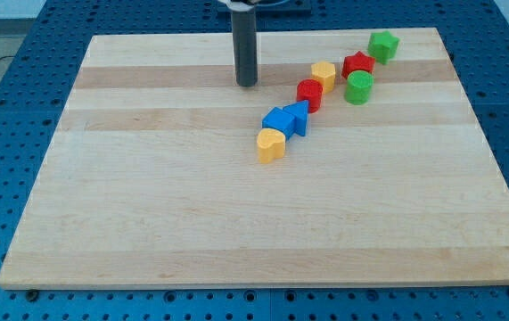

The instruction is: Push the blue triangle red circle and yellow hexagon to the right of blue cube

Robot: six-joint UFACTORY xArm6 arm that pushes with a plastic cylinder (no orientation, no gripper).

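In the camera view, my tool is just a dark rod with nothing to open or close, and my tip (248,83) rests on the table (147,223), up and to the view's left of the blocks, touching none. The blocks look small, hard and light, so they should slide easily but may spin or slip off the rod; I push on a flat side. The blue triangle (299,117) touches the blue cube (278,120). The red circle (309,92) and yellow hexagon (324,75) sit just beyond, toward the view's top right. I count two blue, two red, two yellow and two green blocks, eight in all.
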